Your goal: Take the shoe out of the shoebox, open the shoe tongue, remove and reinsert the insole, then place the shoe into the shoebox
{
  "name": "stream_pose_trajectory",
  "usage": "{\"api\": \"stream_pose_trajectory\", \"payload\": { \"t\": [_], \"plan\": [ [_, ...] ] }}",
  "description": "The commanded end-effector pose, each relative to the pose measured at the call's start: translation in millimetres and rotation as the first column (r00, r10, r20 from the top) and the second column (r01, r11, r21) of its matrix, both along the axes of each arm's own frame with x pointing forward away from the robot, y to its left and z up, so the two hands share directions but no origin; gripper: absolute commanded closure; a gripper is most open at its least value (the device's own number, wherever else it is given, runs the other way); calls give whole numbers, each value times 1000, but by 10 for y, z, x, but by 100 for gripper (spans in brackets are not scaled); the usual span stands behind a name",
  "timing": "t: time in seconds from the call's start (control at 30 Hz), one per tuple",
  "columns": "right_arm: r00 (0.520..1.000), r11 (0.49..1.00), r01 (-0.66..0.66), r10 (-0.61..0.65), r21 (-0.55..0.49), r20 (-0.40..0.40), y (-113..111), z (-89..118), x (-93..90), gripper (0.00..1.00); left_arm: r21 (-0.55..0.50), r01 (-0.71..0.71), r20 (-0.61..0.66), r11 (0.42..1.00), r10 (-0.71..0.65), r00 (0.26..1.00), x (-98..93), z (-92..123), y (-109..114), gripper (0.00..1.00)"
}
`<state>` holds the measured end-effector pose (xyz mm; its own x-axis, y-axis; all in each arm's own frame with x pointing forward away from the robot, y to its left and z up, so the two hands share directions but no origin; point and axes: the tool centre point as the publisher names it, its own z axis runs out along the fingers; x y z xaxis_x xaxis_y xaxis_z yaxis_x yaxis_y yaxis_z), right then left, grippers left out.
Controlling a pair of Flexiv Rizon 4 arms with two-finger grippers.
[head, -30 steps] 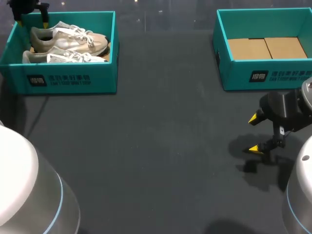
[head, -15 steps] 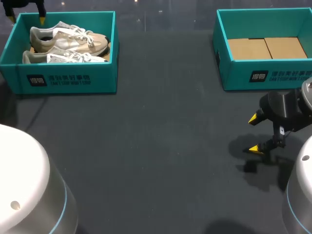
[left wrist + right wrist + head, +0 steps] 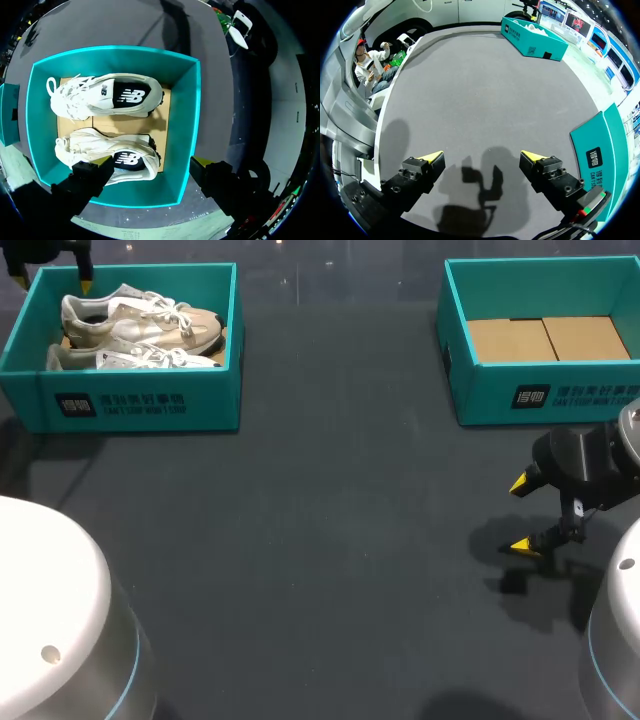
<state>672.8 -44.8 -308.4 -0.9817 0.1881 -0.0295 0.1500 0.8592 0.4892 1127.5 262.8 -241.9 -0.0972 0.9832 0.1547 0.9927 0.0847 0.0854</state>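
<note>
The left arm (image 3: 55, 625) and right arm (image 3: 615, 640) are cased in silver-white, ringed blue. The left gripper (image 3: 151, 161) and right gripper (image 3: 481, 156) are finished black, yellow-tipped.

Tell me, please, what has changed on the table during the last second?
The left gripper, open above the heel end of the left shoebox, moved a little toward the table's far left corner. It took hold of nothing. The pair of shoes stayed in that box, the right gripper stayed open above the table, and the empty shoebox did not move.
</note>
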Motion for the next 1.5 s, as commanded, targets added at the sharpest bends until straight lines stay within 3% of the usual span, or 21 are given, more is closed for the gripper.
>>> {"api": "stream_pose_trajectory", "payload": {
  "t": [0.03,0.27,0.7,1.0,1.27,1.5],
  "plan": [
    [1000,1000,1,-1,-2,2,-1,-2,-14,0,-44,8,-9,999,-8,1000,-194,-58,34,0],
    [1000,1000,1,-1,-2,2,-1,-2,-14,0,-81,17,-23,997,-19,1000,-560,-118,88,0],
    [1000,1000,1,-1,-2,2,-1,-2,-14,0,-86,42,-28,995,-45,999,-894,-388,43,0],
    [1000,1000,1,-1,-2,2,-1,-2,-14,0,-72,38,-17,997,-40,999,-933,-479,40,0],
    [1000,1000,1,-1,-2,2,-1,-2,-14,0,-73,15,-25,997,-17,1000,-844,-608,75,0],
    [1000,1000,1,-1,-2,2,-1,-2,-14,0,-70,1,-27,998,-3,1000,-789,-694,99,11]
  ]
}}
